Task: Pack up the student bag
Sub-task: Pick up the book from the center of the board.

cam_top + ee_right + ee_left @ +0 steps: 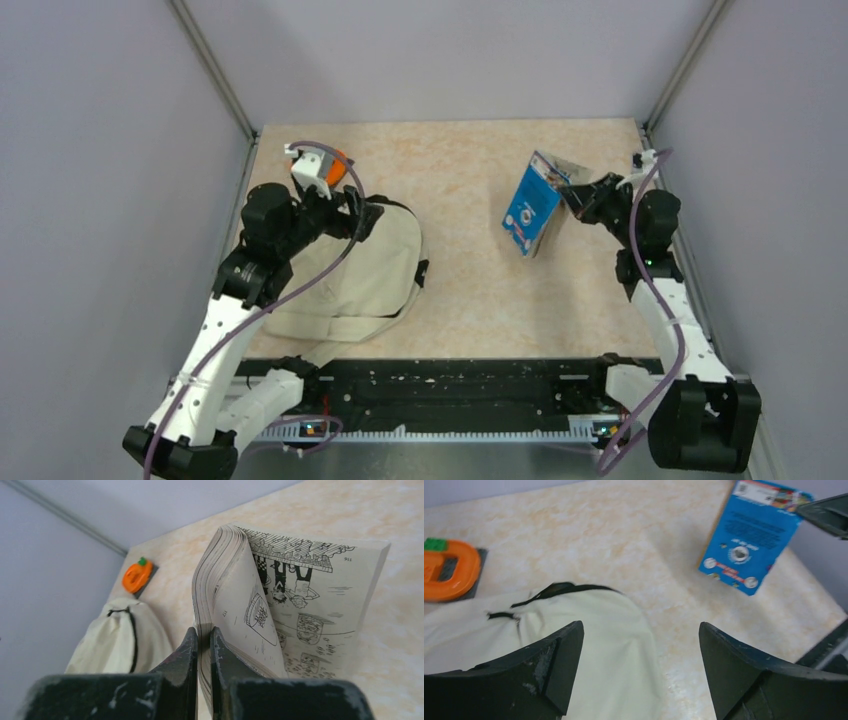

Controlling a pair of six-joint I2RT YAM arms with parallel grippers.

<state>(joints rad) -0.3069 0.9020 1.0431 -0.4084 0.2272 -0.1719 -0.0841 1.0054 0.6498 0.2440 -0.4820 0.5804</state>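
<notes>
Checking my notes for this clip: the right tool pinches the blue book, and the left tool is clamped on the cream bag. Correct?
Not quite. The left tool is open above the cream bag, gripping nothing, as the left wrist view shows. The right tool does pinch the blue book.

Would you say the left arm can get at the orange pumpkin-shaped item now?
Probably yes: the left gripper hangs open and empty over the student bag, with the orange pumpkin-shaped item uncovered beside it.
</notes>
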